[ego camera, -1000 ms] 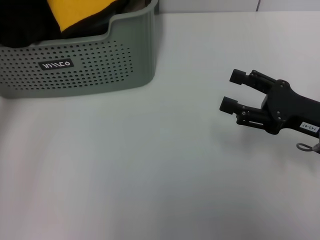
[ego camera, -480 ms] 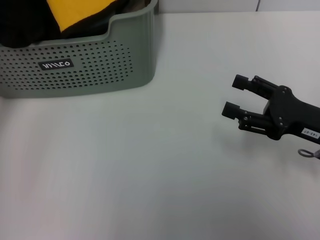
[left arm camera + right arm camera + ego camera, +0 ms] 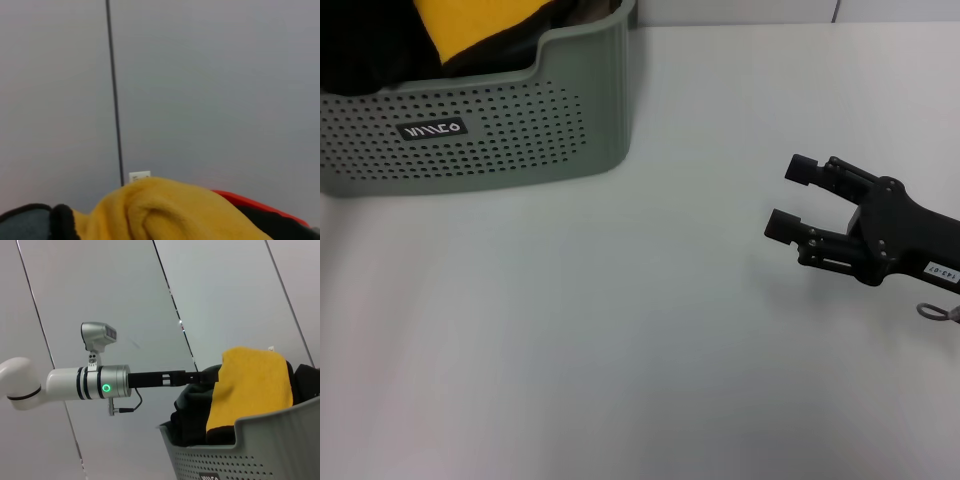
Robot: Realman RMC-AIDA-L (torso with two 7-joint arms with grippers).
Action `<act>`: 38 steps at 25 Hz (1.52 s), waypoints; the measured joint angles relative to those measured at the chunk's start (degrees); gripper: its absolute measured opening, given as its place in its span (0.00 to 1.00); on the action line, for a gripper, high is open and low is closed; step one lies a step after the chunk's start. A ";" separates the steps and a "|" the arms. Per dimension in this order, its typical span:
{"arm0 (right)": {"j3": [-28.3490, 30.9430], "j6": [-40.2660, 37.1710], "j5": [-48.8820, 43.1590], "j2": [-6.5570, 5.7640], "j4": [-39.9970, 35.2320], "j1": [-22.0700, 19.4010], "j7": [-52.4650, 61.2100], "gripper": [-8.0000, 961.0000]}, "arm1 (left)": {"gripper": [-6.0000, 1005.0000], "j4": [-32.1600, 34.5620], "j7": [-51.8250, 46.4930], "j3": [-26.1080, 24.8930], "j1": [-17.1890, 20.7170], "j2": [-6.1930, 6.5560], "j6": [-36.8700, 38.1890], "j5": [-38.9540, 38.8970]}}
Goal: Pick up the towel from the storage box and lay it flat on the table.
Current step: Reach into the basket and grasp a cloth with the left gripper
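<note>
The towel (image 3: 470, 25) shows its yellow-orange face in the storage box (image 3: 490, 130) at the table's (image 3: 620, 330) far left corner. In the right wrist view the towel (image 3: 250, 390) stands up above the box rim (image 3: 260, 450), and my left gripper (image 3: 212, 375) reaches in level and is part open at its edge. The left wrist view shows a yellow fold (image 3: 165, 210) with black edging right below the camera. My right gripper (image 3: 788, 197) is open and empty, low over the table on the right, far from the box.
Plain black fabric (image 3: 360, 50) lies in the box beside the towel. The box has a small black label (image 3: 433, 129) on its front. A grey panelled wall (image 3: 200, 90) stands behind the table.
My right gripper has drifted slightly right and toward the front, still open. The box and the towel look the same in the head view.
</note>
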 joint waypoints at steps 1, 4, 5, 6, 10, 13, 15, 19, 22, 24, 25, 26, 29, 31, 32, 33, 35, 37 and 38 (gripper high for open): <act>-0.02 -0.05 -0.01 -0.01 0.00 0.00 0.00 0.91 | 0.59 0.20 -0.09 0.43 0.13 0.00 -0.01 0.02; -0.05 -0.10 -0.10 -0.03 0.23 0.00 -0.02 0.91 | 0.58 0.39 -0.22 1.14 0.24 -0.01 -0.13 0.07; -0.05 -0.10 -0.10 -0.06 0.29 0.00 -0.03 0.91 | 0.57 0.39 -0.26 1.18 0.24 -0.02 -0.15 0.07; -0.05 -0.10 -0.10 -0.09 0.40 0.00 -0.05 0.91 | 0.57 0.40 -0.27 1.20 0.24 -0.01 -0.16 0.08; -0.05 -0.10 -0.10 -0.12 0.56 -0.02 -0.06 0.91 | 0.56 0.67 -0.29 1.34 0.90 -0.03 0.07 0.09; -0.03 -0.10 -0.08 -0.06 0.58 -0.34 -0.08 0.91 | 0.55 2.39 -0.76 2.42 3.50 -0.10 0.34 0.10; 0.15 -0.10 -0.07 -0.05 0.59 -0.45 -0.08 0.91 | 0.54 4.01 -1.06 3.20 5.99 -0.19 -0.10 0.10; 0.39 -0.09 -0.04 -0.13 0.62 -0.19 -0.08 0.91 | 0.53 4.93 -2.14 3.55 8.29 -0.23 -1.21 0.37; 0.32 -0.08 -0.04 -0.19 0.62 0.19 -0.09 0.91 | 0.52 4.92 -4.16 4.08 8.14 -0.23 -1.44 2.48; 0.11 -0.01 -0.04 -0.14 0.62 0.49 -0.09 0.91 | 0.51 4.89 -5.37 4.85 7.85 -0.21 -1.61 3.53; 0.02 0.02 -0.04 -0.10 0.62 0.57 -0.09 0.91 | 0.51 4.89 -5.77 5.27 7.62 -0.17 -1.63 3.70; -0.04 0.04 -0.04 -0.09 0.62 0.57 -0.09 0.91 | 0.50 4.85 -5.99 5.47 7.36 -0.17 -1.63 3.76; -0.05 0.01 -0.04 -0.07 0.62 0.37 -0.09 0.91 | 0.49 4.71 -6.12 6.14 6.24 -0.20 -1.64 3.80; -0.05 -0.03 -0.04 -0.06 0.62 0.19 -0.09 0.91 | 0.49 4.34 -6.23 6.37 5.16 -0.20 -1.72 3.83; -0.05 -0.03 -0.04 -0.05 0.67 0.08 -0.09 0.91 | 0.48 3.95 -6.41 6.41 4.63 -0.20 -1.92 3.88; -0.05 -0.04 -0.04 -0.04 0.72 -0.05 -0.09 0.91 | 0.48 2.87 -7.03 6.51 3.67 -0.18 -2.77 4.42; -0.05 -0.06 -0.04 -0.03 0.78 -0.38 -0.09 0.91 | 0.47 2.21 -7.41 6.69 3.19 -0.18 -3.38 4.93; -0.03 -0.07 -0.04 -0.04 0.82 -0.72 -0.09 0.91 | 0.46 1.35 -7.82 7.47 2.73 -0.18 -4.23 5.95; -0.02 -0.08 -0.04 -0.03 0.93 -0.81 -0.09 0.91 | 0.46 1.04 -8.04 7.89 2.62 -0.19 -4.63 6.32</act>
